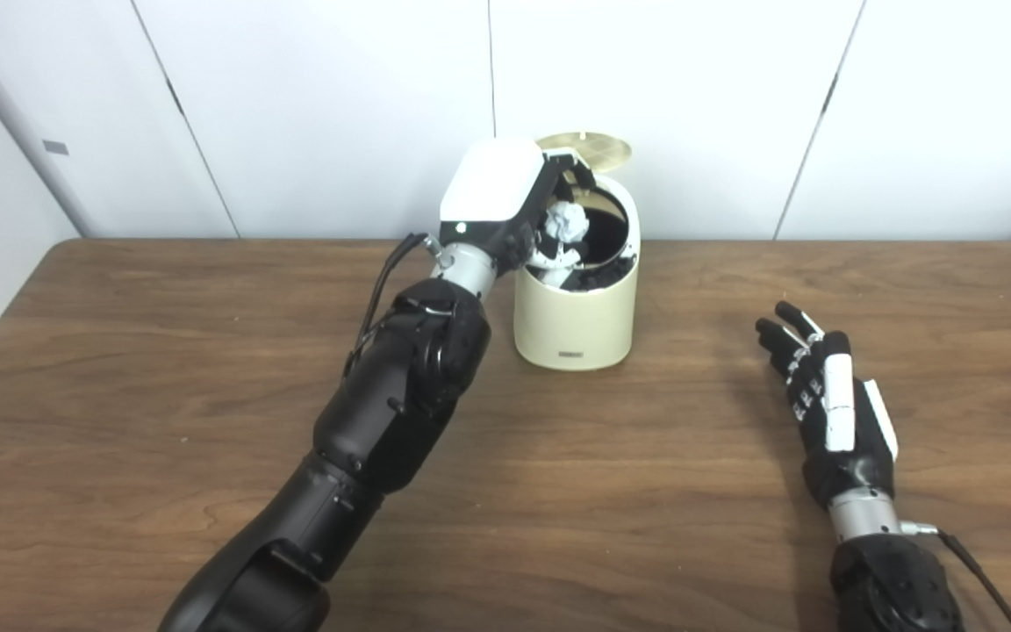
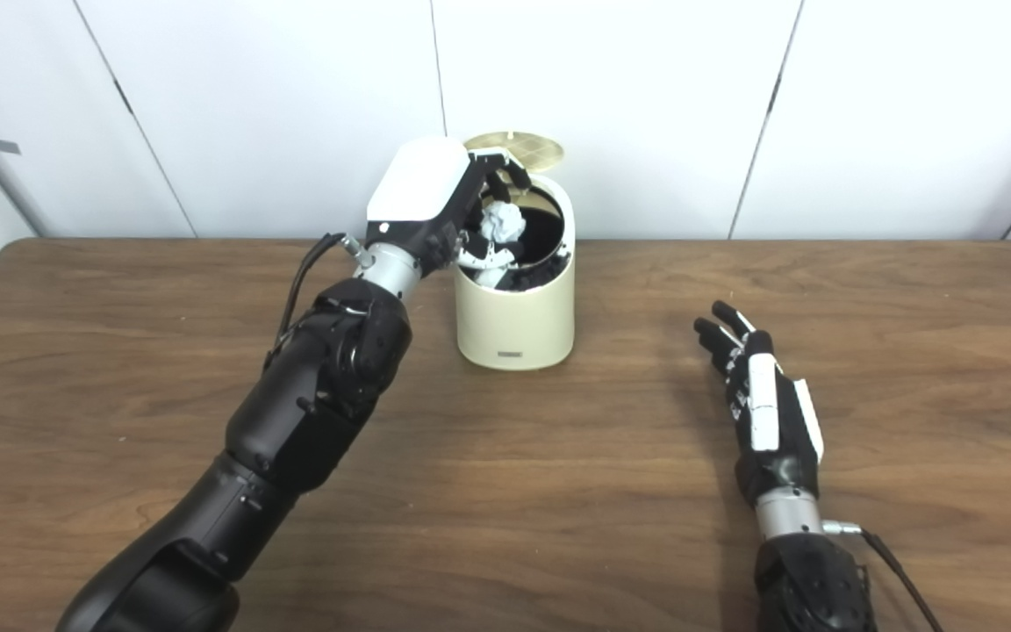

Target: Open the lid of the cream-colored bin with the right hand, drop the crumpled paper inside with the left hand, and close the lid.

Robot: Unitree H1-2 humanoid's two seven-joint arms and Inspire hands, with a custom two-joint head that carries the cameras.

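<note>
Left hand (image 1: pixel 505 197) with crumpled paper (image 1: pixel 565 225) over upright open bin (image 1: pixel 577 320).

Matt plastic bin (image 1: pixel 576 325) (wood-grain table (image 1: pixel 163 369))

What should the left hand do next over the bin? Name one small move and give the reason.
Probably open the fingers to release. The left hand holds the crumpled paper directly above the mouth of the cream-colored bin, and the lid stands up at the back, so the paper should fall inside. The right hand hovers open above the table, clear of the bin.
</note>
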